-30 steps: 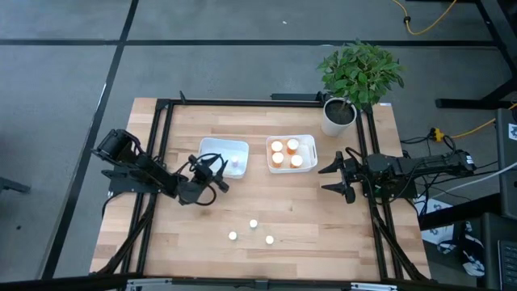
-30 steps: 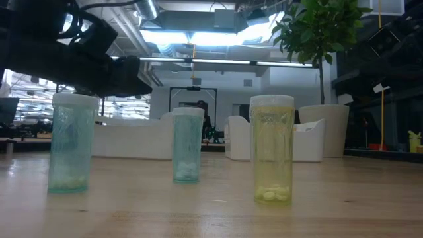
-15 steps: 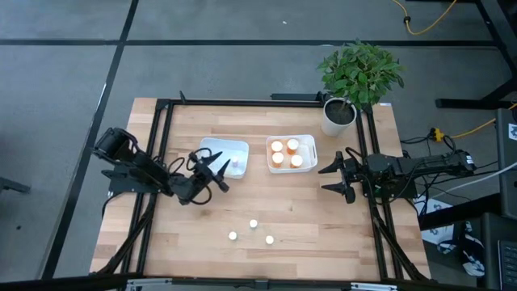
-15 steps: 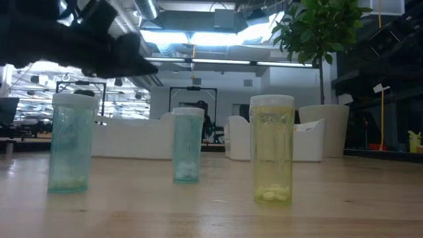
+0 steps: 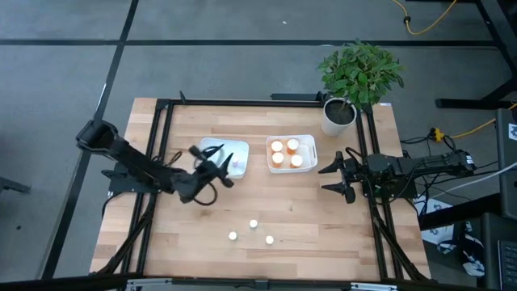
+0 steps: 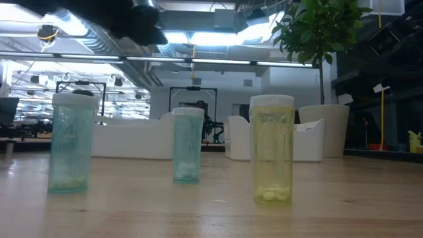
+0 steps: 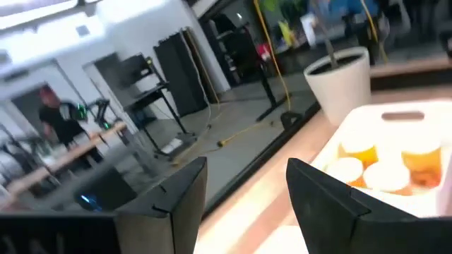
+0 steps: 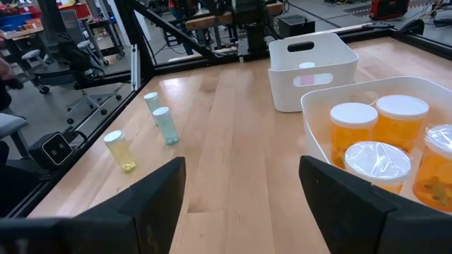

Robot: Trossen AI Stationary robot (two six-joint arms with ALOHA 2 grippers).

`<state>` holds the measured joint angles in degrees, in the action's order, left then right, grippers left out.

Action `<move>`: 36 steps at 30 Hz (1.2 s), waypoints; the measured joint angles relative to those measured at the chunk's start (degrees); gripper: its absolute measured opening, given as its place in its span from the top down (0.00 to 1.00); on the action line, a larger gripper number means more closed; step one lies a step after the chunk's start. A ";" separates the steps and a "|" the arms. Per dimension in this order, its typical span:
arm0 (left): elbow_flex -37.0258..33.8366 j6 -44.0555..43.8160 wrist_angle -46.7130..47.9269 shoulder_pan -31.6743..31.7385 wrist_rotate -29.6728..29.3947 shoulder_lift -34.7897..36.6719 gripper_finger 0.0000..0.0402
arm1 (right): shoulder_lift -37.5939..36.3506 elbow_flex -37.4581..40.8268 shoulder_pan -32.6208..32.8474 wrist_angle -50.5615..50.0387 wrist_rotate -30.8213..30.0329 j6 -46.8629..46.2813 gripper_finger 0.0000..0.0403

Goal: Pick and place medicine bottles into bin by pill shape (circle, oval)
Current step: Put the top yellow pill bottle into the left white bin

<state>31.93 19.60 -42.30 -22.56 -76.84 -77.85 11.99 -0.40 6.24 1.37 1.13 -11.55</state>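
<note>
High view: left hand (image 5: 216, 171) raised over the near-left corner of the left bin (image 5: 224, 157), fingers spread, nothing between them. In that bin, 1 pale capped bottle (image 5: 235, 165) against its right wall. Just right of it, apart by a narrow strip of worktop (image 5: 323, 226), the right bin (image 5: 292, 153) with 4 orange bottles (image 5: 286, 153) packed close. In front of both bins, broad bare wood, then 3 small bottles (image 5: 252, 233) upright in a loose cluster near the front edge, well apart from either hand. Black frame rails (image 5: 158, 153) along left, back and right edges. Potted plant (image 5: 353, 85) at the back-right corner, just beyond the right bin. Right hand (image 5: 335, 177) waiting at the right edge, fingers apart, empty, pointing toward the bins across clear wood.
</note>
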 joint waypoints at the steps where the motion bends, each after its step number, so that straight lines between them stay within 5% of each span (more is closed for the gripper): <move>1: 2.37 -0.40 5.67 0.94 1.04 0.49 0.53 | 0.00 0.00 -0.02 0.00 0.02 0.00 0.31; 6: 14.65 -8.94 38.04 9.08 13.02 2.95 0.53 | 0.00 0.00 -0.01 0.00 0.02 0.01 0.31; 10: 24.87 -23.81 65.72 18.92 34.74 3.17 0.53 | 0.00 0.00 -0.01 -0.01 0.02 0.00 0.31; 13: 30.19 -28.30 77.60 24.25 48.85 2.46 0.53 | 0.00 0.00 -0.02 0.00 0.01 0.00 0.31; 28: 34.59 -24.66 100.24 30.73 70.47 2.78 0.53 | 0.00 0.00 -0.01 0.00 0.02 0.00 0.31; 36: 34.58 -18.07 100.87 39.78 76.99 2.52 0.53 | 0.00 0.00 -0.02 0.00 0.00 0.00 0.31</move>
<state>66.52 1.53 58.56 17.21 0.16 -75.33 11.99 -0.40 6.22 1.37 1.13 -11.55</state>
